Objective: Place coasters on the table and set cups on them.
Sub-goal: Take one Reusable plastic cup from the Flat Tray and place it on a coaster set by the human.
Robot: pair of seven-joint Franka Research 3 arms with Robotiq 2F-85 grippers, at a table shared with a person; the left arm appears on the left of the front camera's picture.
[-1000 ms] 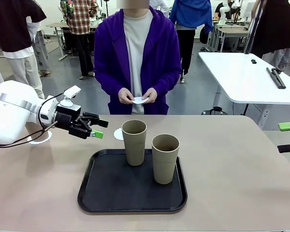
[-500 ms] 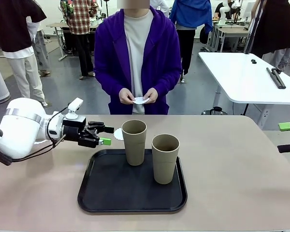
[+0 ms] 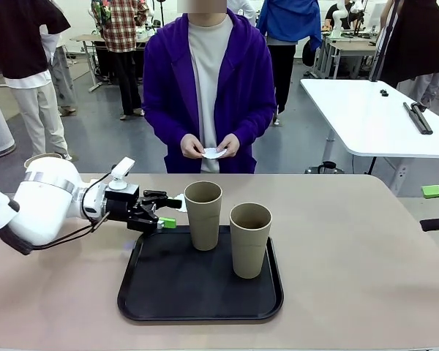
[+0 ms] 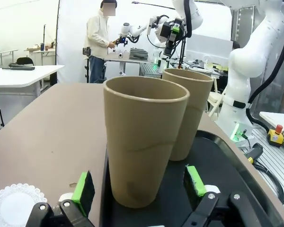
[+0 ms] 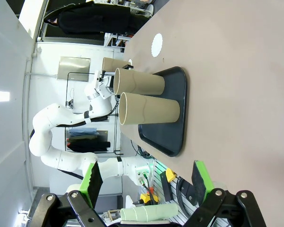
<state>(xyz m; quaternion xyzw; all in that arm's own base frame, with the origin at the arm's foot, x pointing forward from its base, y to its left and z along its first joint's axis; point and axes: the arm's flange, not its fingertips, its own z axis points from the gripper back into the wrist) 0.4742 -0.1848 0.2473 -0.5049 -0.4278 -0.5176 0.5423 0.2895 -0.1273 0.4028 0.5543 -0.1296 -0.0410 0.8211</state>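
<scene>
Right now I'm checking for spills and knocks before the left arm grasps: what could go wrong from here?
1. The left end effector is open at the side of the left cup. The cup is tall and tapered, so an off-centre close could tip it.
2. The right cup stands close by on the tray; a finger might clip it.
3. The paper coaster lies just beside the end effector and could be swept aside.

Left glossy white rounded robot arm (image 3: 44, 205) had a grey metal band, thin black cables (image 3: 58, 241) and a small white wrist camera (image 3: 121, 172). Left black two-finger gripper (image 3: 172, 212) had green pads and visible screws. Right black two-finger gripper (image 5: 146, 182) looked the same. Person wore an open purple jacket (image 3: 241, 95) over a pale grey tee (image 3: 208, 66).
</scene>
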